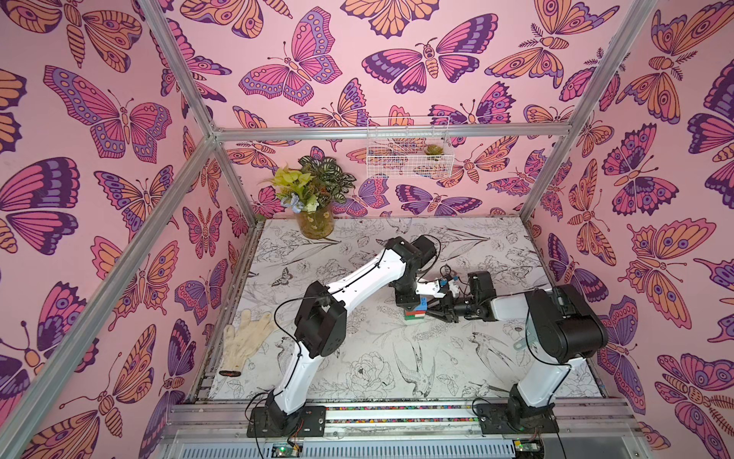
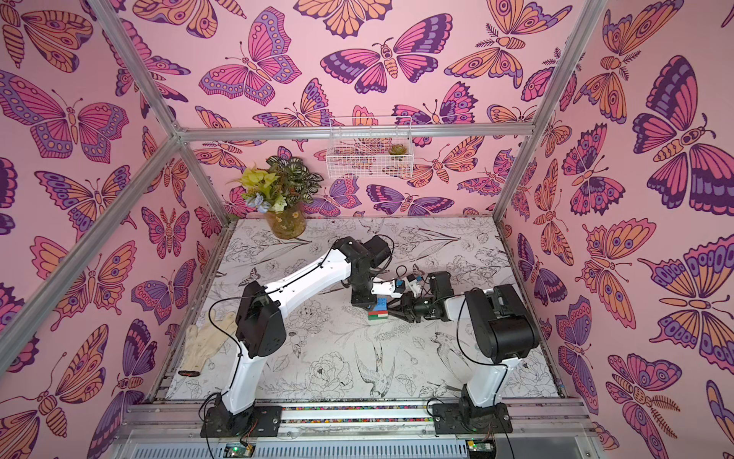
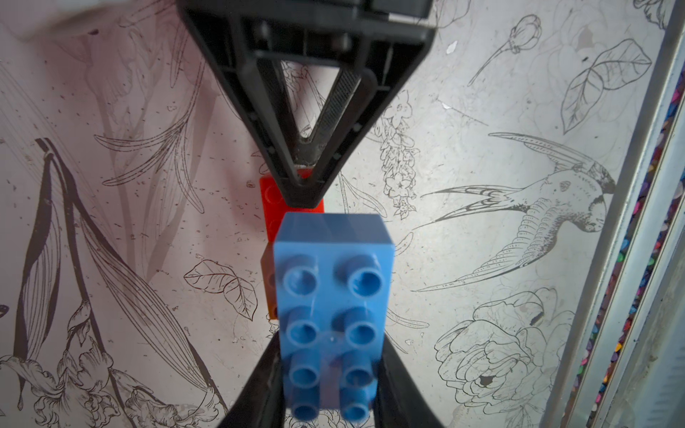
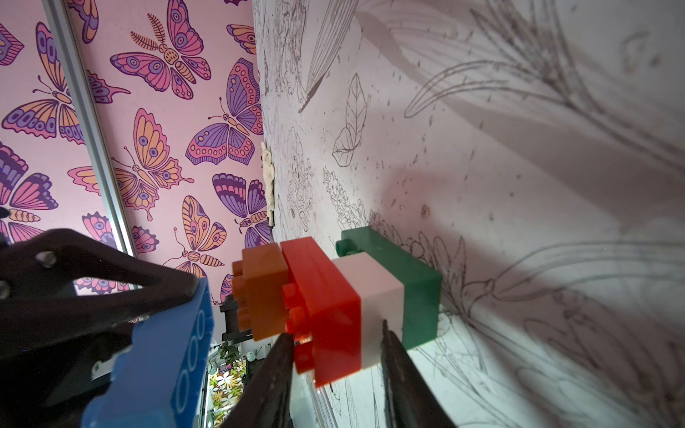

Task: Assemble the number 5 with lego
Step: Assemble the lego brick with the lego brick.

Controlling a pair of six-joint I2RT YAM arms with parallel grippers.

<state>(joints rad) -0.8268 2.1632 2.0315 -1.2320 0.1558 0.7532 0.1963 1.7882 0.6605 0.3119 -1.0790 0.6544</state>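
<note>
Bricks point(image 1: 415, 314) number five, one of each colour. Four are pressed into a stack point(image 2: 377, 316) standing near the middle of the surface point(image 1: 357, 357). The green brick point(image 4: 411, 281) lies at the bottom, flat on the surface; the white brick point(image 4: 374, 285) sits on one end of it; the red brick point(image 4: 322, 296) spans above that. The orange brick point(image 4: 261, 292) caps the red one's other end, leaving several red studs bare. The fifth, the blue brick point(image 3: 331, 296), is apart from the stack, held just above the orange and red ones with its studs up, eight of them in two rows of four. The left claw point(image 3: 330, 378) is clamped on its long sides near one end. The right claw point(image 4: 333, 333) points in level from the right, its two fingers point(image 4: 274, 374) set astride the white-and-red end of the stack. One finger is by the red brick's bare studs and the other is in front of the white brick; whether they pinch the stack or only bracket it I cannot tell. One pale glove point(image 1: 246, 337) lies flat near the left edge of the surface, with one small dark object point(image 1: 229, 372) at its cuff, too small to name. One glass jar point(image 1: 315, 226) in the back left corner holds a bunch of flowers point(image 1: 310, 186) and leaves. One white wire basket point(image 1: 397, 167) hangs from a metal rail point(image 1: 298, 133) at the back and holds one small green plant point(image 1: 433, 150).
</note>
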